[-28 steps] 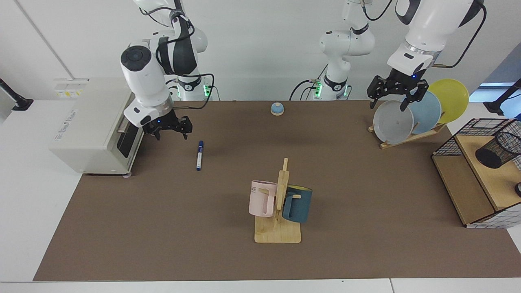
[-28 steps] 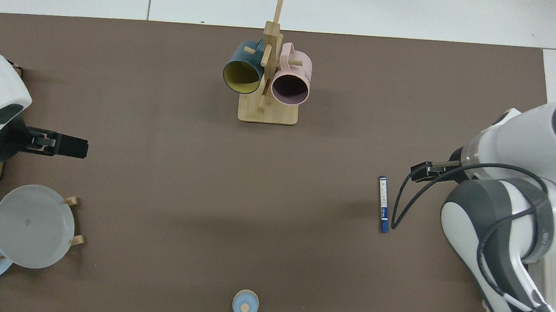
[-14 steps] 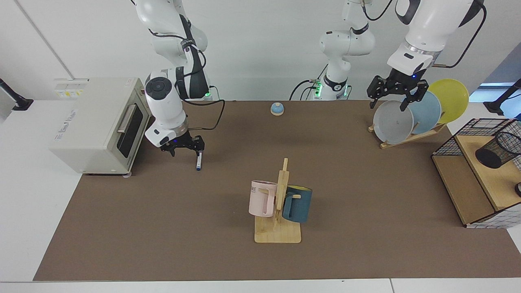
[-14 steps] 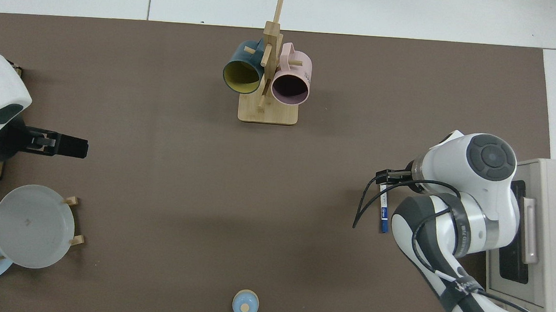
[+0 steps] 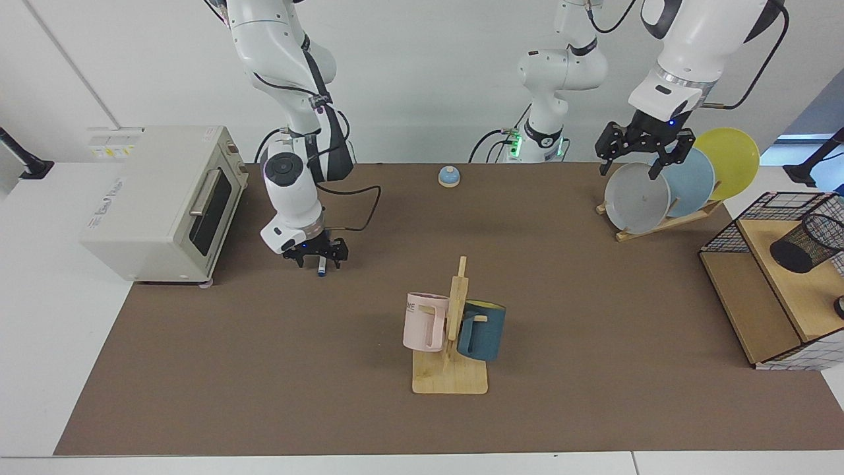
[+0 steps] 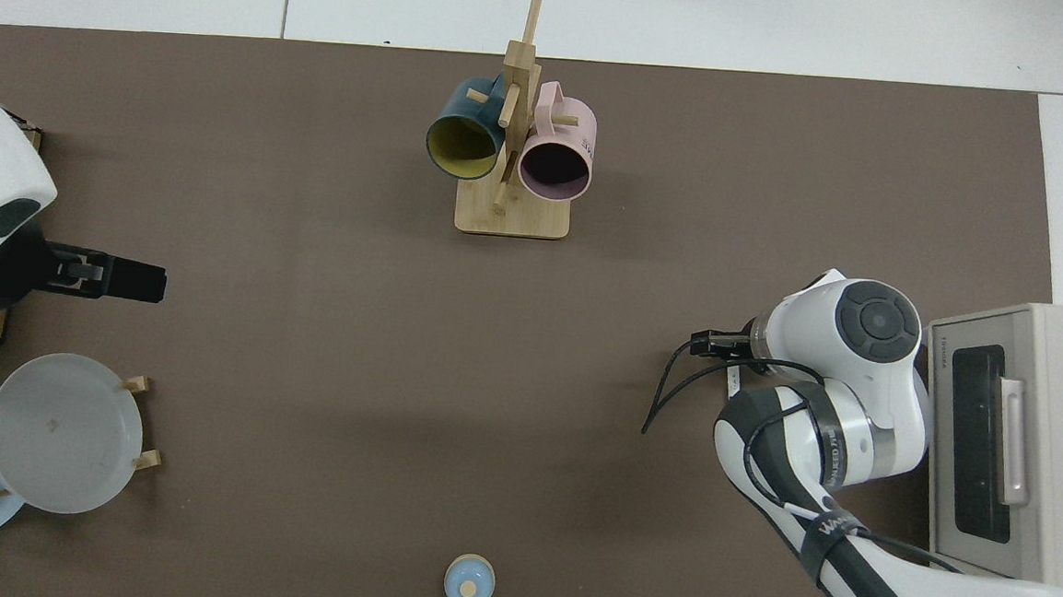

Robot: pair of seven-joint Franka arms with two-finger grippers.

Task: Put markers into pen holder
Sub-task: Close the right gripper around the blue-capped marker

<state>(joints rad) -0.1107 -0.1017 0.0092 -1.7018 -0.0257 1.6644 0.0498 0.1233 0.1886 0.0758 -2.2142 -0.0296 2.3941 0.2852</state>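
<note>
Facing view, right gripper (image 5: 318,258): low over the brown mat (image 5: 264,369), straddling the marker (image 5: 321,268); fingers spread, one on each side of the barrel, not closed on it.
Marker: lying flat on the mat near the toaster oven (image 5: 155,201); only its lower end with the blue tip shows below the fingers. In the top view a short white stretch (image 6: 733,377) shows beside the arm's wrist, the rest is hidden.
Left gripper (image 5: 643,150): waiting high above the plate rack (image 5: 659,224), fingers apart, holding nothing; in the top view it (image 6: 131,280) points toward the middle of the table.
Pen holder (image 5: 806,243): black mesh cup standing upright on the upper wooden shelf of the wire rack (image 5: 745,310), mouth turned up; through the mesh nothing can be seen inside.
Wire rack: lower wooden shelf bare.
Mugs: a pink mug (image 5: 424,321) and a dark blue mug (image 5: 482,331) hang on the wooden mug tree (image 5: 455,343); the top view looks into both mouths, pink (image 6: 554,169) and yellow-lined blue (image 6: 460,146), and both are empty.
Plate rack: grey plate (image 5: 634,198), light blue plate (image 5: 692,181) and yellow plate (image 5: 732,158) stand on edge in a row.
Toaster oven: door shut.
Blue bell (image 5: 449,175): at the far edge of the mat, well apart from the marker.
</note>
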